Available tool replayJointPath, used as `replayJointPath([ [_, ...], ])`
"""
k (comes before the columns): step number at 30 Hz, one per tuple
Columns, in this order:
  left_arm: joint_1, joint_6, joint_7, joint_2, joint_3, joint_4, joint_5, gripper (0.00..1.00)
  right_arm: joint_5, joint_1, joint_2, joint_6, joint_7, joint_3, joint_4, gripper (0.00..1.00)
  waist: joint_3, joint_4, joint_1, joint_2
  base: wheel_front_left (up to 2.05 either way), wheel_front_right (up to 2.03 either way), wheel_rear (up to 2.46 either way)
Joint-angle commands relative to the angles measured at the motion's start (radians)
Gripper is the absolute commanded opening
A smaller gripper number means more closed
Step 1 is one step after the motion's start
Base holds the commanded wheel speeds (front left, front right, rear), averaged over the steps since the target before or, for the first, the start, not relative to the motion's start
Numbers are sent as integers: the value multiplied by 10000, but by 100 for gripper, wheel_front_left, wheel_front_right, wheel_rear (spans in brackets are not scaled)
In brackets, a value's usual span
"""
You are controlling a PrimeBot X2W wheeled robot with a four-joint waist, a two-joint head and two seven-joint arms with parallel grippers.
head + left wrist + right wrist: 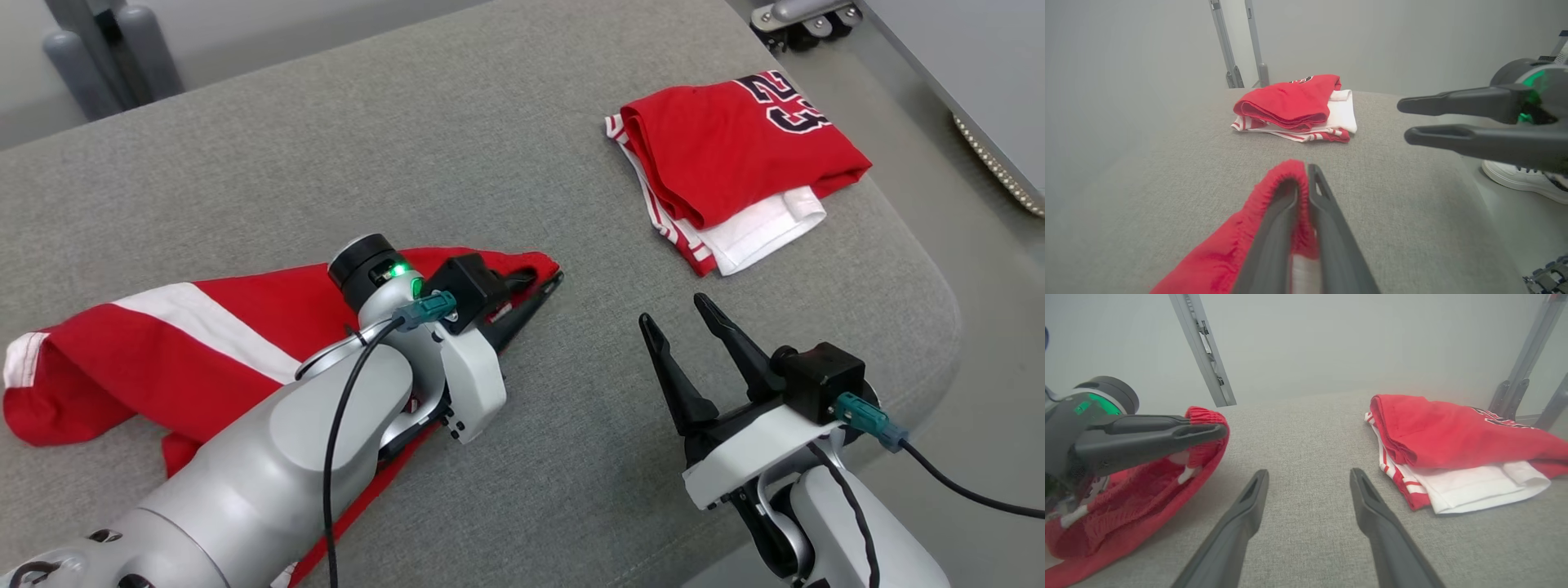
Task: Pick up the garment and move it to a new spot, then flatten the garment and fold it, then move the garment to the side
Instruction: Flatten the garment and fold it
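head view: we see our left fingers point(526, 309) clenched on the edge of the red cloth point(188, 359), our right fingers point(731, 339) spread wide, holding nothing, near folded clothes point(735, 155).

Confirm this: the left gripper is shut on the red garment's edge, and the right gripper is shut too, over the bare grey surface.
One error: the right gripper is open above the grey surface, as the right wrist view shows. The left gripper is shut on the edge of the red garment.
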Motion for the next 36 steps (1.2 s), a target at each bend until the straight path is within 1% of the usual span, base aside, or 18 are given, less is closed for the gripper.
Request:
replayJointPath([
  [1,-63,-9,-46,-42,-75,167,29,100,68,-92,13,-4,-2,-49,33,100,166,-197,0,0,0,0,0],
  [4,-34,-9,-49,-151,-199,290,51,100,32,-110,19,-4,-2,-167,112,100,90,-99,0,0,0,0,0],
  [7,-49,-9,-50,-178,-130,194,134,100,-65,-129,-53,-4,-2,-294,148,100,-64,153,0,0,0,0,0],
  [10,46,-9,-50,-164,333,-142,267,100,-161,-106,-207,-4,-2,-460,141,100,-310,520,0,0,0,0,0],
  [18,871,-9,-42,32,2186,-1498,1007,100,-366,182,-725,-4,-2,-976,77,100,-1142,1796,0,0,0,0,0],
  [21,1193,-9,-42,56,2390,-1741,1176,100,-420,322,-891,-4,-2,-1182,82,100,-1408,2264,0,0,0,0,0],
  [24,1341,-9,-44,37,2149,-1733,1195,100,-433,399,-968,-4,-2,-1210,94,100,-1548,2529,0,0,0,0,0],
  [27,1314,-9,-42,41,1742,-1562,1126,100,-455,379,-970,-4,-2,-1161,109,100,-1613,2618,0,0,0,0,0],
  [30,1304,-9,-42,-9,1111,-1185,786,100,-421,399,-976,-4,-2,-1141,128,100,-1691,2658,0,0,0,0,0],
  [31,1304,-9,-42,-9,1111,-1185,786,100,-421,399,-976,-4,-2,-1141,128,100,-1691,2658,0,0,0,0,0],
  [34,1112,-9,-43,-13,320,-769,312,100,-408,439,-987,-4,-2,-1079,162,100,-1779,2648,0,0,0,0,0],
  [36,998,-9,-43,20,-29,-500,40,100,-391,456,-997,-4,-2,-1057,183,100,-1840,2614,0,0,0,0,0],
])
